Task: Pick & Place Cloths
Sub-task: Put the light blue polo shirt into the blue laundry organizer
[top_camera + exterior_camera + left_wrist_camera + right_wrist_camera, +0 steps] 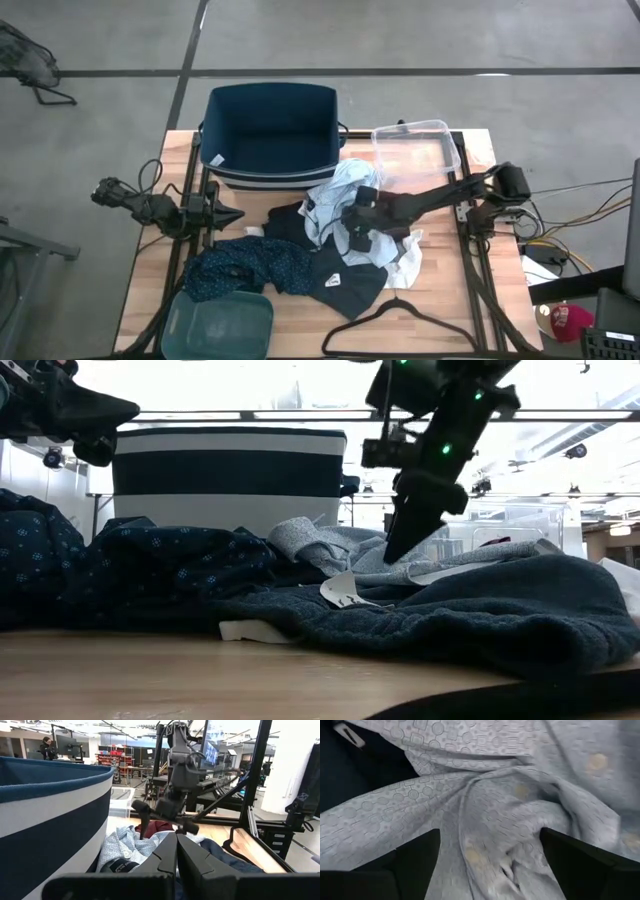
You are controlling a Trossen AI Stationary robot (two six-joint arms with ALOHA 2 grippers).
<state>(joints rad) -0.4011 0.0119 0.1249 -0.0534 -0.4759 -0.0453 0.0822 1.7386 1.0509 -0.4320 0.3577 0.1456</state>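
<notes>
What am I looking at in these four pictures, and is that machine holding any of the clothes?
It is a robot with two dark arms at a wooden table, each ending in a two-finger gripper. One picture looks straight down, one looks level across the tabletop, and two come from cameras on the arms' wrists.

On the table lies a pile of cloths: a light blue shirt, a navy patterned piece and dark pieces. Behind stand a navy tub and a clear tub; in front lie a teal tub and a black hanger.

The right gripper is open, low over the shirt, fingers either side of a fold, holding nothing. The left gripper waits shut at the table's left.
</notes>
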